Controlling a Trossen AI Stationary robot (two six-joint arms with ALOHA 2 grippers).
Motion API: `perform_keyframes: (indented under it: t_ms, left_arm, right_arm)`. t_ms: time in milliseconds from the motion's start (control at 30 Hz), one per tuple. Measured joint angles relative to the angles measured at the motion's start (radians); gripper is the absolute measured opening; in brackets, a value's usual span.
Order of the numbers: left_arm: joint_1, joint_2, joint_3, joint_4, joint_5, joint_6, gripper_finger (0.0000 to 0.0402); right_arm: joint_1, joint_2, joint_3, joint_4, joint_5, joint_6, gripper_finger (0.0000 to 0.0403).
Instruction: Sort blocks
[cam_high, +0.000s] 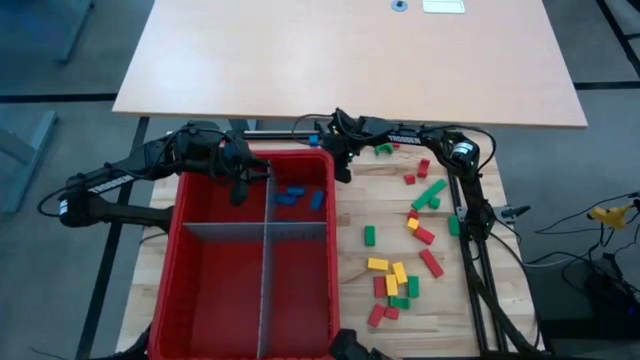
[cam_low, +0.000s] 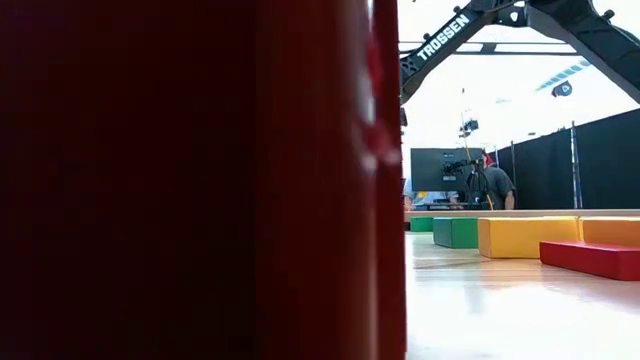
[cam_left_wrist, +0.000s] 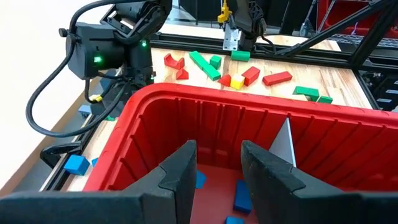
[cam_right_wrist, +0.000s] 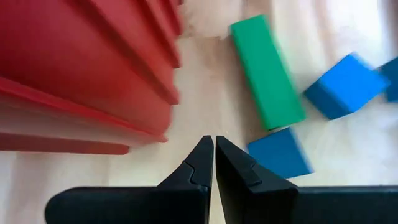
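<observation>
Blocks: a green block and a blue block lie on the table just beyond the right gripper's clenched, empty fingers.
Left gripper: fingers spread, empty, over the red bin's blue-block corner.

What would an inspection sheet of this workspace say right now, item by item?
Surface: wooden table, partly bare.
Job's things: blue blocks in the red bin's far right compartment; red, green, yellow blocks loose on the table beside the bin.
Clutter: nothing seen.
Grippers: left gripper open above the bin; right gripper shut, empty, low beside the bin's wall.
Cables: black leads along both arms.
Surroundings: larger tan table behind; a person far off.
</observation>
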Motion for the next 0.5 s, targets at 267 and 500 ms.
perform_keyframes:
  t_ms: [267, 500]
  left_arm:
    - [0.0, 0.0, 0.0, -0.001, 0.0, -0.002, 0.0114]
    - [0.0, 0.0, 0.0, 0.0, 0.0, 0.005, 0.0114]
  right_arm:
    - [-0.046, -0.008, 0.003, 0.09, 0.022, 0.027, 0.0]
    - [-0.06, -0.006, -0.004, 0.088, 0.005, -0.012, 0.0]
